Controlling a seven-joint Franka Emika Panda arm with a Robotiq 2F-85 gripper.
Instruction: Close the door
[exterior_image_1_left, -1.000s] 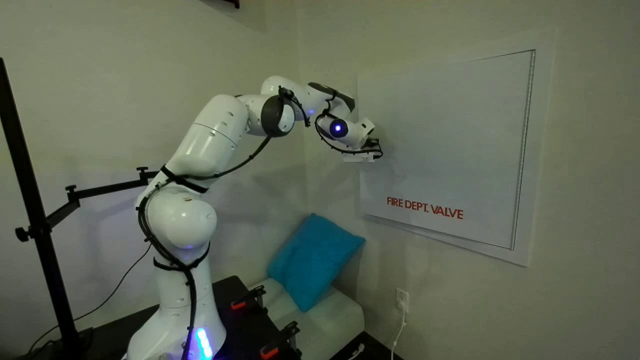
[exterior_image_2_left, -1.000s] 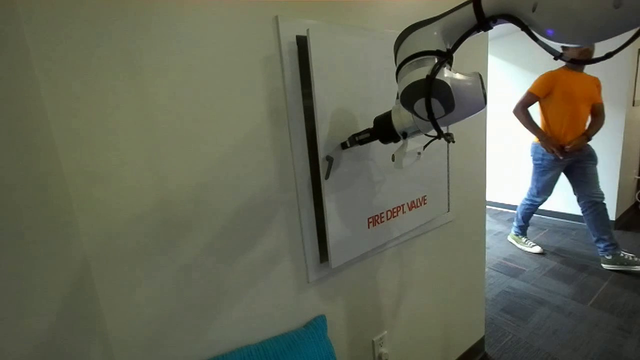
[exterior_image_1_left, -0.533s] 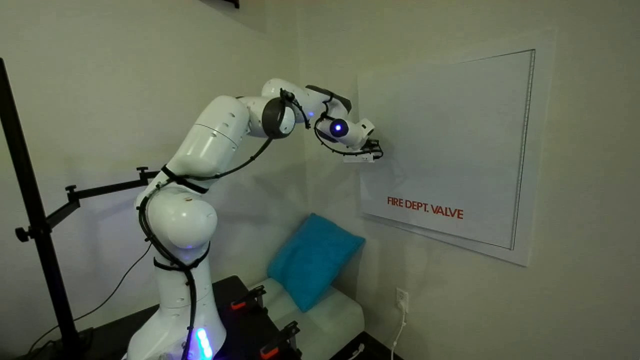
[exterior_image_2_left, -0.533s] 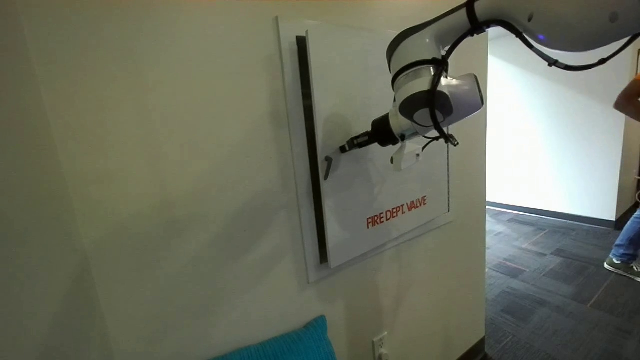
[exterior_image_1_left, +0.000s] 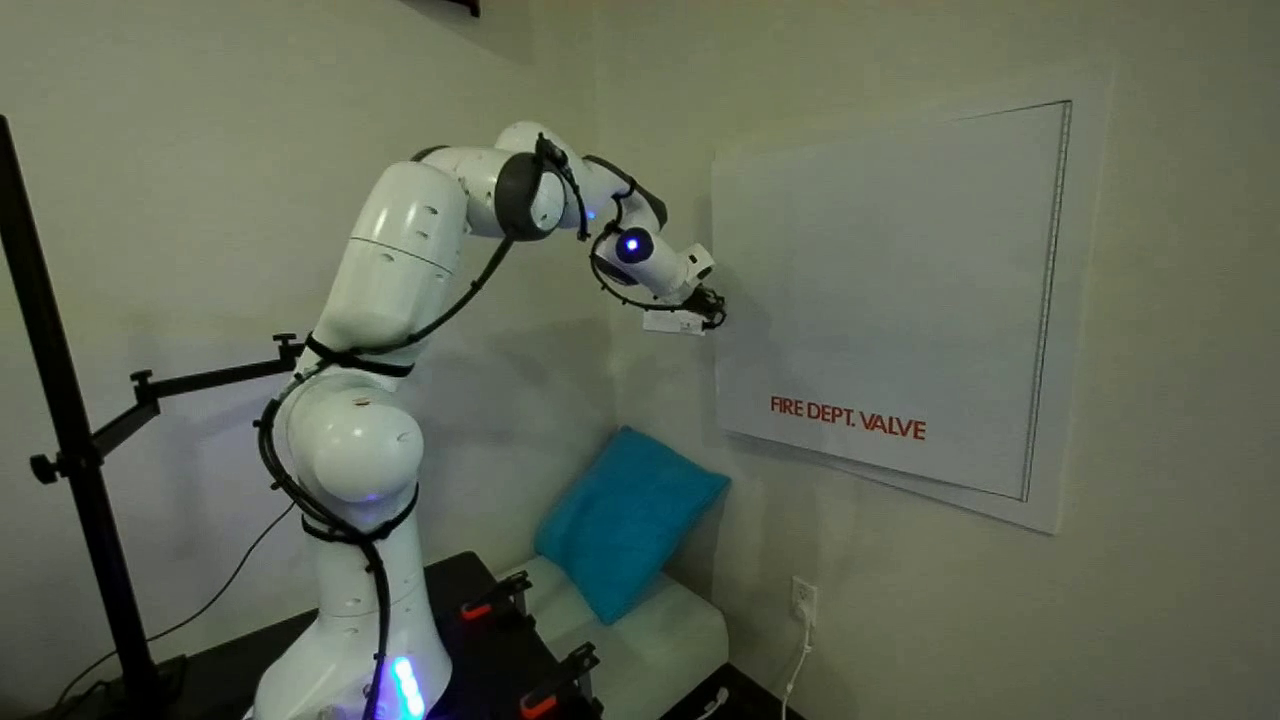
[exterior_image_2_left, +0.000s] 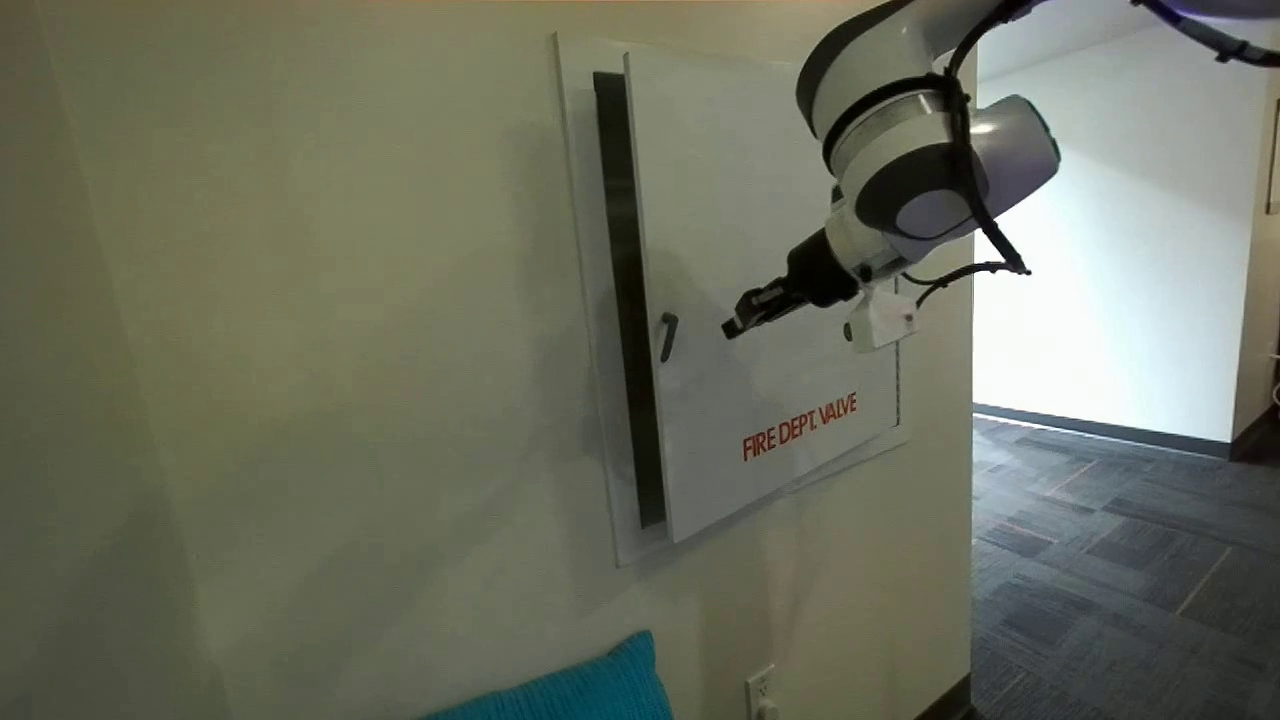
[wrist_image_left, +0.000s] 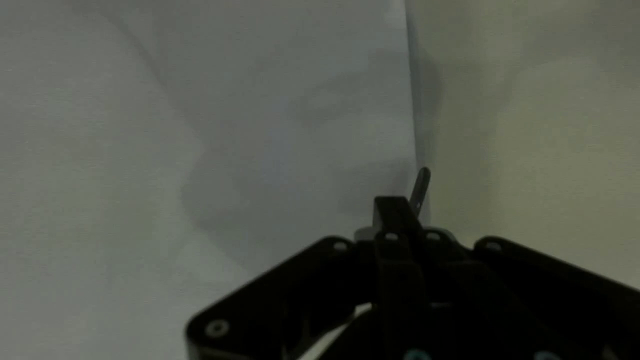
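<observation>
Currently seeing, in an exterior view, the door ajar along its nine-o'clock side and the tool, pinched together on nothing, at three o'clock from the latch.

The fire-valve cabinet door is a flat white rectangular panel, upright in its wall frame and, I can see from here, ajar. In an exterior view a dark gap runs down its nine o'clock edge; the hinge is at three o'clock in both exterior views. Red "FIRE DEPT. VALVE" lettering sits low, toward six o'clock. A small dark lever latch points down near nine o'clock.
</observation>
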